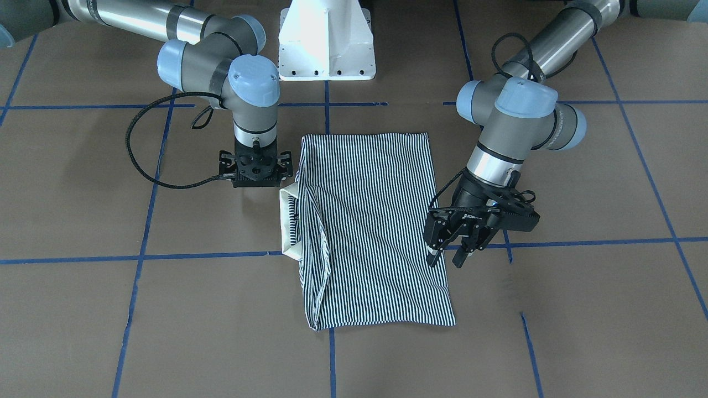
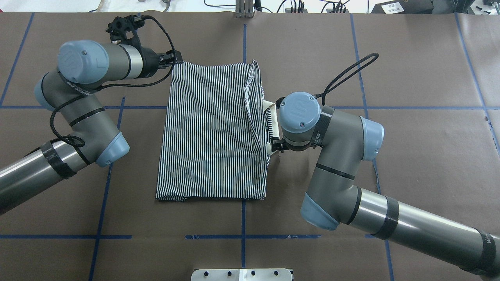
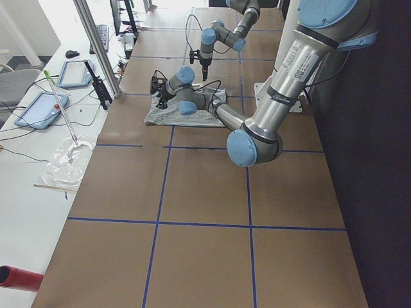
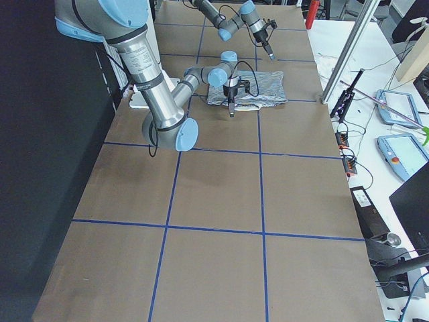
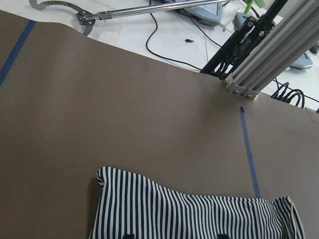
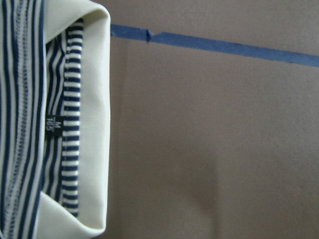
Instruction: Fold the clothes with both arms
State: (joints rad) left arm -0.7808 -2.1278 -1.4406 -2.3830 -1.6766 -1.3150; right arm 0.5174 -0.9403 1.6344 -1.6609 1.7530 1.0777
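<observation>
The brown counter [image 2: 422, 164], gridded with blue tape [image 2: 429, 107], is taken up at its middle by the work. The 2 arms are brought in over it from either side. The left arm [image 2: 82, 117] is bent round toward the shirt's far left corner, and the right arm [image 2: 340, 156] is set over its right edge. The striped polo shirt [image 2: 211, 132] is laid flat between them, in front of the white pedestal [image 1: 326, 38].

The task is judged to be partly done. The garment is already narrowed to 1 tidy rectangle, no sleeve is seen sticking out, and a long flap is doubled in along the right side. At least 1 crosswise fold, hem toward collar, is judged to be left. The cloth is shown smooth over most of its face, in thin navy-and-white stripes, with some rumpling along the doubled flap.

The left claw [image 1: 446, 255] is held with its fingers spread apart and nothing between them, just beside the shirt's left edge. The right claw [image 1: 254, 171] is pointed straight down just beside the collar. Its fingers are spread wide, and nothing is gripped.

The cream collar [image 6: 94, 124] is seen poking out past the right edge, and a small black size label [image 6: 51, 123] is sewn inside it.
</observation>
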